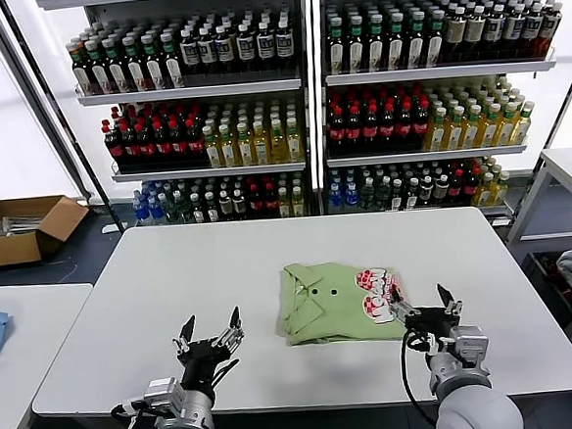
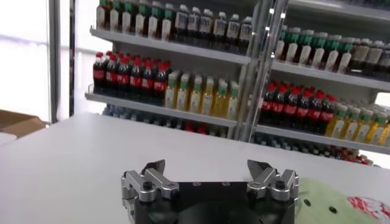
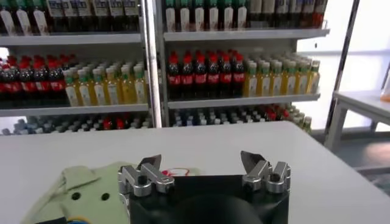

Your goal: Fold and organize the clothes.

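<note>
1. The white rectangular table [image 1: 173,281] with rounded corners carries the work
2. One folded light green cotton collared shirt [image 1: 327,305] with small dark buttons and a red-and-white print lies flat on it, right of centre, about midway between the front and back edges

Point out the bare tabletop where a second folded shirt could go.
Free: the white table left of the folded green shirt, ahead of the open left gripper, and the far strip toward the shelves. Crowded: the near right, where the open right gripper meets the shirt.
</note>
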Action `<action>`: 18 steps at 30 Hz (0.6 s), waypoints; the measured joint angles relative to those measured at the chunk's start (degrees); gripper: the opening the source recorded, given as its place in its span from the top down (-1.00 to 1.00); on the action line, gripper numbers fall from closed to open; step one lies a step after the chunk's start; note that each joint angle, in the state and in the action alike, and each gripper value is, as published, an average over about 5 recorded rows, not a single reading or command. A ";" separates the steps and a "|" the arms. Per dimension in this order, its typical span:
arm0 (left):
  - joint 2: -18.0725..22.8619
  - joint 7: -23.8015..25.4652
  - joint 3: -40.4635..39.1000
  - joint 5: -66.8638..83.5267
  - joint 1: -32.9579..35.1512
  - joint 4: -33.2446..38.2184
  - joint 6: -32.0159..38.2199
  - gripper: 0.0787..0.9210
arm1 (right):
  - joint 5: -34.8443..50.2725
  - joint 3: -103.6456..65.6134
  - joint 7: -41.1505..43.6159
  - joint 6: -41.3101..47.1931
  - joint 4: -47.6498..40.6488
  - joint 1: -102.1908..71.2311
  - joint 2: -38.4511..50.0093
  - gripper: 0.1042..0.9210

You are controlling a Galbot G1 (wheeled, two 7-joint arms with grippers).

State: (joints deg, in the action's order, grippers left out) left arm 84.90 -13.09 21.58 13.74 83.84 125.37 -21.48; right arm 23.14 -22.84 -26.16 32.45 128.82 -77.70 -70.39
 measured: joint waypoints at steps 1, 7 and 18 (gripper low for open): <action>0.01 0.12 0.04 -0.42 -0.08 -0.08 0.51 -0.77 | -0.62 -0.43 0.38 -0.09 0.09 -0.33 -0.01 -0.76; 0.04 0.85 0.10 -3.21 -0.22 -0.77 3.45 -0.77 | -3.68 -1.80 2.03 -0.80 0.16 -2.22 -0.94 -0.76; -0.83 2.02 0.81 -7.82 -0.01 -1.84 5.22 -0.77 | -7.98 -3.75 5.09 -1.67 -0.12 -3.32 -1.41 -0.76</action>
State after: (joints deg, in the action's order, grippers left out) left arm 84.07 -11.07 22.39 5.92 83.83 123.53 -16.26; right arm 15.17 -26.59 -21.07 30.78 128.70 -81.02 -71.81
